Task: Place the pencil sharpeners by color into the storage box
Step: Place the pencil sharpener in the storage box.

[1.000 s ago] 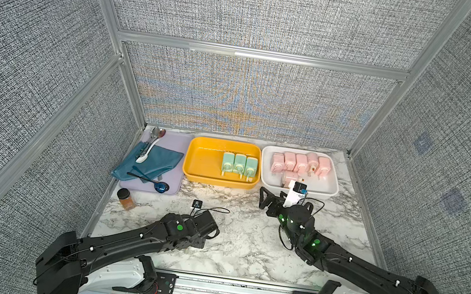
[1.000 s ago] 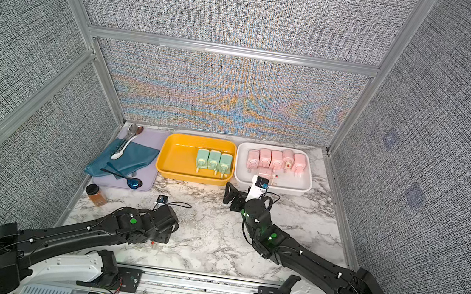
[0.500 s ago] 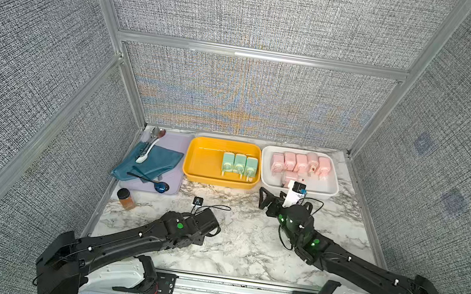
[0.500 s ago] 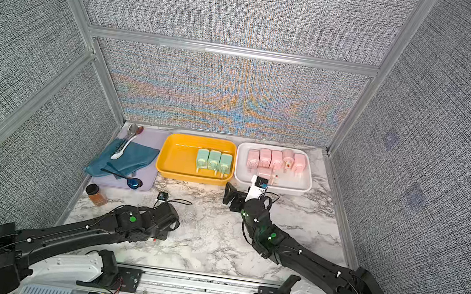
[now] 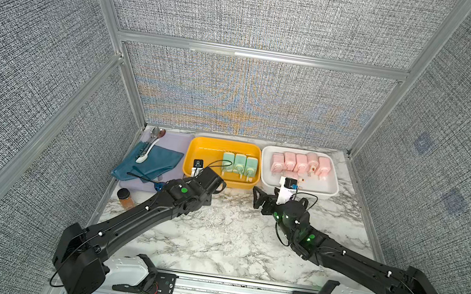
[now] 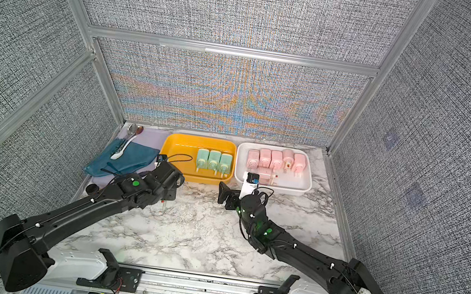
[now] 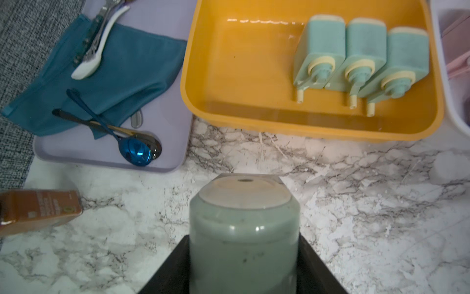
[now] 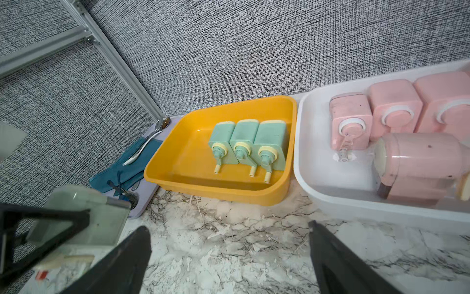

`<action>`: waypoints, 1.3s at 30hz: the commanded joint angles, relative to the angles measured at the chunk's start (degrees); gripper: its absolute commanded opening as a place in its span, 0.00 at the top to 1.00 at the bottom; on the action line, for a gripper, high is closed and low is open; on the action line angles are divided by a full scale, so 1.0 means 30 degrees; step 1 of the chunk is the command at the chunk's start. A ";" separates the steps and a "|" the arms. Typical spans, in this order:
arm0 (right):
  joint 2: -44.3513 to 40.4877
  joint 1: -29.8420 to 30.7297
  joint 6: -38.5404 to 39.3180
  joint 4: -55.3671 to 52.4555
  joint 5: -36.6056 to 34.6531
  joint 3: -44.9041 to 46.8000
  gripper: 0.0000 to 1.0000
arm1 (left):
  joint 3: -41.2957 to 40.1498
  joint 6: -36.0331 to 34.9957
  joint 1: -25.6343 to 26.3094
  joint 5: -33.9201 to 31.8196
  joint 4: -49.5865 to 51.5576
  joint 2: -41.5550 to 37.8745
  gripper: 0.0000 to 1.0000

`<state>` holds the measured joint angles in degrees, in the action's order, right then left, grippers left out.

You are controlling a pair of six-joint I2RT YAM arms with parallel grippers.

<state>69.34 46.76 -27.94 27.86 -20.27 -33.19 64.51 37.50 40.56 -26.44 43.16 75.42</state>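
Since a second earlier, the left gripper had advanced toward the yellow box at the table's far edge, pinching the last mint green sharpener. The right gripper waited spread and empty. Next, the sharpener likely needed lifting over the box's near wall and setting beside the three green sharpeners.

Three green sharpeners sit side by side in the yellow tray.
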 commanded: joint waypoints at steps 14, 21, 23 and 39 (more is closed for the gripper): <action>-0.1197 -0.0415 0.2637 -0.0902 0.0819 0.0421 0.01 | 0.8758 -0.5199 -0.3555 0.3170 -0.1348 0.8917 1.00; -0.2608 -0.0588 0.2342 -0.2100 0.0126 0.1204 0.01 | 1.0533 -0.5457 -0.5143 0.4828 -0.1540 1.1395 1.00; -0.2932 -0.0617 0.2287 -0.2396 -0.0035 0.1317 0.01 | 1.0664 -0.5573 -0.5484 0.5040 -0.1684 1.1826 1.00; -0.3607 -0.0644 0.1904 -0.2956 -0.0038 0.1432 0.01 | 1.1367 -0.5469 -0.6786 0.8343 -0.3179 1.4790 1.00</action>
<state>58.85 44.77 -21.41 19.46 -20.34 -28.49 98.13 20.58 20.38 -2.85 36.16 119.17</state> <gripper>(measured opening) 0.990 0.595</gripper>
